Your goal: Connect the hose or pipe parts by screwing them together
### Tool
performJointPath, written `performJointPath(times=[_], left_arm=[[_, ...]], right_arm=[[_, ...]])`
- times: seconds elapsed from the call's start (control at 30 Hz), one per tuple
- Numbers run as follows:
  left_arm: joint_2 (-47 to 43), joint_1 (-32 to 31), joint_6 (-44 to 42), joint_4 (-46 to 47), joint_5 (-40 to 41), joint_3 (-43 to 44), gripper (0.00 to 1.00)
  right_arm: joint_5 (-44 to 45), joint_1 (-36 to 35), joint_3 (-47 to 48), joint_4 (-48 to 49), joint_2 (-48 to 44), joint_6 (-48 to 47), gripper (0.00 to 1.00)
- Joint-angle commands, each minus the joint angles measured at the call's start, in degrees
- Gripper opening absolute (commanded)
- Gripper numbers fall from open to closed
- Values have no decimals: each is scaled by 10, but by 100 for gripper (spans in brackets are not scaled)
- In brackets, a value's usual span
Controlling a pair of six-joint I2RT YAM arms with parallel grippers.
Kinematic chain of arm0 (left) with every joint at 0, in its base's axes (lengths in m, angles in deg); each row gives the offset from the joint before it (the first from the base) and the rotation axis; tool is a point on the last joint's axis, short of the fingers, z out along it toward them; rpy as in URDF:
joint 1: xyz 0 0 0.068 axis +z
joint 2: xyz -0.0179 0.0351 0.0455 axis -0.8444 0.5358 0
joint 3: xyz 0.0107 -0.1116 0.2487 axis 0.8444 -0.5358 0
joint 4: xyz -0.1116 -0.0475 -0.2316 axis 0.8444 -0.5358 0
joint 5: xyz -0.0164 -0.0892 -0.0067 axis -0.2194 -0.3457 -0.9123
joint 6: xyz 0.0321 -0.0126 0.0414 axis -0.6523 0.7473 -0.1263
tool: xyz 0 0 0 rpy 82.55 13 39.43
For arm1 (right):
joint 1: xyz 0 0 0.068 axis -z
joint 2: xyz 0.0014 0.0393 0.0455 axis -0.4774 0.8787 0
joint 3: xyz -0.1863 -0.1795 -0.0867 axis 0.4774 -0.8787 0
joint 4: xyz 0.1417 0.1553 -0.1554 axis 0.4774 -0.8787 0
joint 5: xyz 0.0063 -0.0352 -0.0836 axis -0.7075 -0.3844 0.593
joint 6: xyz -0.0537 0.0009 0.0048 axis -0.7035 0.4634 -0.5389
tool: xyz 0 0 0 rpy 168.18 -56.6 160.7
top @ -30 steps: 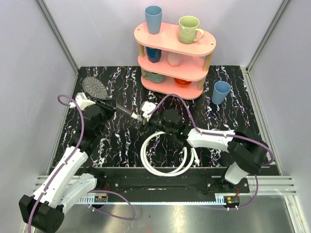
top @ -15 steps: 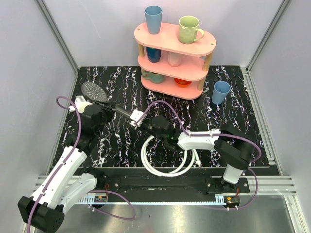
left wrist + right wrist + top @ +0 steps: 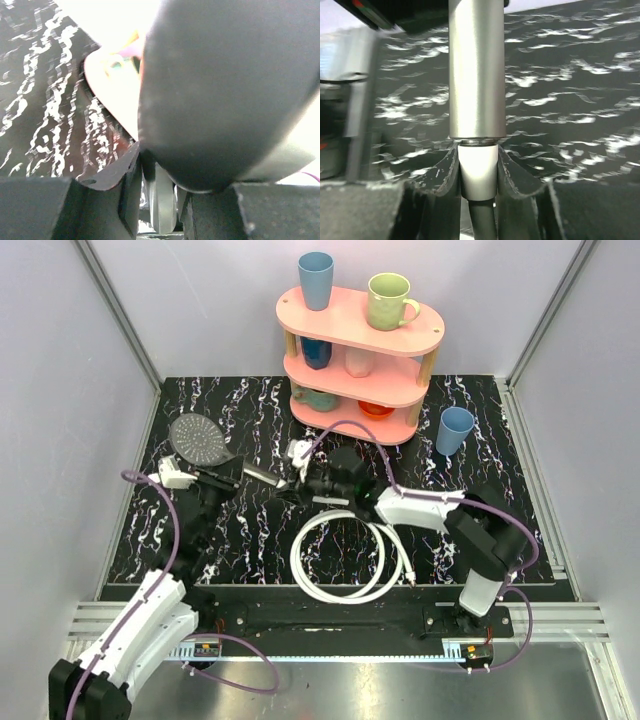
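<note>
The grey round-faced shower head (image 3: 197, 437) is held face up at the left, its dark handle (image 3: 258, 474) running right. My left gripper (image 3: 222, 478) is shut on that handle, which fills the left wrist view as a dark mass (image 3: 230, 90) above the left gripper (image 3: 165, 200). My right gripper (image 3: 292, 481) meets the handle's end. In the right wrist view the right gripper (image 3: 478, 175) is shut on the hose's pale end fitting (image 3: 478, 172), which butts against the handle's silver end (image 3: 477, 70). The white hose (image 3: 345, 562) lies coiled near the front.
A pink three-tier shelf (image 3: 360, 340) with cups and mugs stands at the back. A blue cup (image 3: 455, 430) stands on the table to its right. The hose's free end (image 3: 408, 575) lies by the coil. Grey walls enclose the black marbled table (image 3: 480, 500).
The right gripper has closed on the hose fitting and shifted slightly toward the back right. The left arm has tilted the shower head a little and brought it a little nearer.
</note>
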Motion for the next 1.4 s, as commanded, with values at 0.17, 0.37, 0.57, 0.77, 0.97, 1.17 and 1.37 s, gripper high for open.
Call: performJointPath(times=[0.17, 0.37, 0.57, 0.77, 0.97, 1.17, 1.37], left_arm=[[1, -4, -168, 441, -134, -167, 0], [91, 0, -156, 519, -79, -171, 0], [153, 21, -153, 463, -40, -113, 0], [217, 71, -123, 501, -71, -86, 0], [264, 137, -88, 497, -133, -59, 0], [305, 182, -67, 402, -163, -27, 0], [374, 202, -59, 312, -192, 33, 7]], right_arm=[[-536, 163, 187, 187, 79, 403, 0], [-523, 212, 268, 524, 205, 784, 33], [-502, 235, 215, 370, 158, 650, 81], [-337, 234, 174, -76, 23, 263, 100], [-82, 233, 110, -210, -106, 215, 100], [25, 218, 83, -336, -182, 217, 100], [47, 218, 75, -386, -220, 249, 100]])
